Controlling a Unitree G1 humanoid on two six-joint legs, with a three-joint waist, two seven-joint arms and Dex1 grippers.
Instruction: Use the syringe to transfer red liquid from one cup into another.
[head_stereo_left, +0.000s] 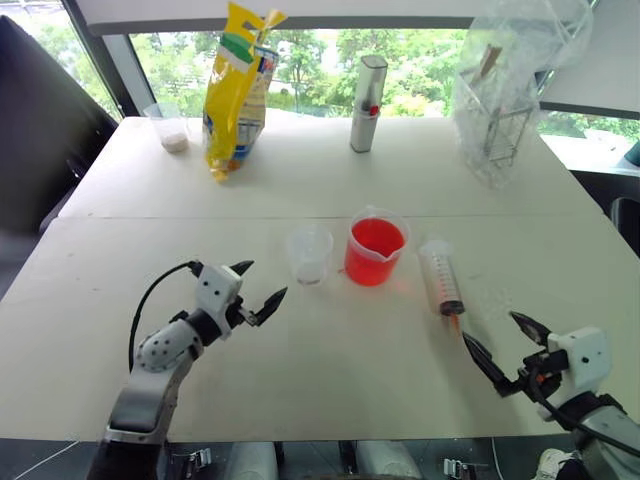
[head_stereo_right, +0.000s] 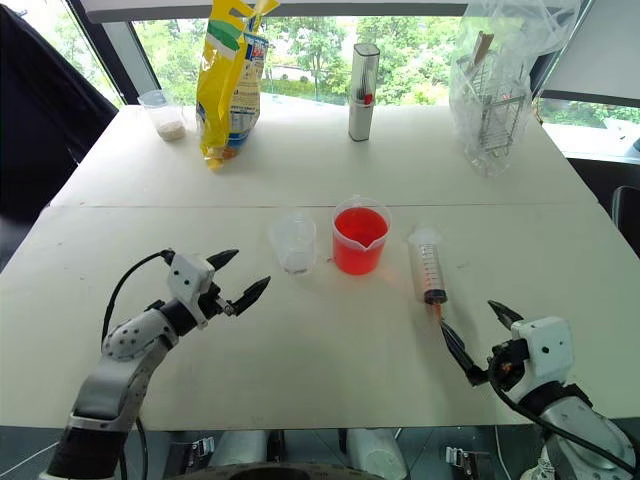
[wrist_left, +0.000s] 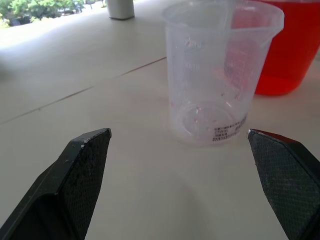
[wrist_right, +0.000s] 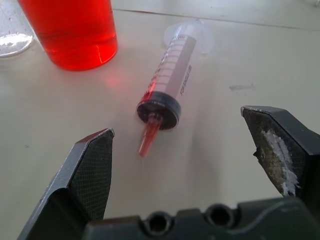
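The left gripper (head_stereo_left: 262, 283) gapes wide before the small clear cup (head_stereo_left: 309, 254), light and easily tipped. Beside it stands the spouted beaker (head_stereo_left: 376, 251) of red liquid (head_stereo_left: 377, 238). Right of that the syringe (head_stereo_left: 441, 278) lies flat, nozzle toward the wide-open right gripper (head_stereo_left: 502, 343); its smooth, stiff barrel looks likely to roll, so mid-barrel seems the best hold.

A wide, pale cream table (head_stereo_left: 330, 180) is made of two slabs joined along a thin seam running across it. Behind its far edge, a row of large windows (head_stereo_left: 310, 60) is seen, through which green trees are visible and daylight is cast over the tabletop. The panes are divided by dark frames, one slanting at the far left. A dark chair back (head_stereo_left: 40, 130) is placed at the table's left side. A strip of white wall is seen above the windows.
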